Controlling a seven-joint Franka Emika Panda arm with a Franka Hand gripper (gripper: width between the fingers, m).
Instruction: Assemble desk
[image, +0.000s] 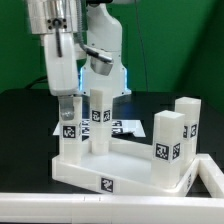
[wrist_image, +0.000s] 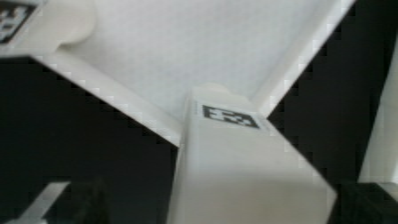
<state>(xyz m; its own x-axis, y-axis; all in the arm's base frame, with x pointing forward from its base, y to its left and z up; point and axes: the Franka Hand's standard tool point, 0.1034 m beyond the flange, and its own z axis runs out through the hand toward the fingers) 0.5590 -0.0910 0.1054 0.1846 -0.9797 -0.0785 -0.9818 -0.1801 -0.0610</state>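
Observation:
The white desk top (image: 120, 170) lies on the black table with its rim up. Several square legs stand on it: one (image: 99, 120) at the back, two (image: 168, 148) (image: 188, 122) on the exterior view's right. My gripper (image: 68, 102) comes down from above at the exterior view's left and is open around a further leg (image: 70, 135) standing at the top's near left corner. In the wrist view this leg (wrist_image: 240, 160) with its tag runs between my dark fingers (wrist_image: 80, 205) down to the desk top's floor (wrist_image: 196, 50); my gripper (wrist_image: 249, 205) is open around it.
The marker board (image: 122, 125) lies flat on the table behind the desk top. The robot's white base (image: 105, 60) stands at the back. A white rail (image: 60, 203) runs along the front edge of the table.

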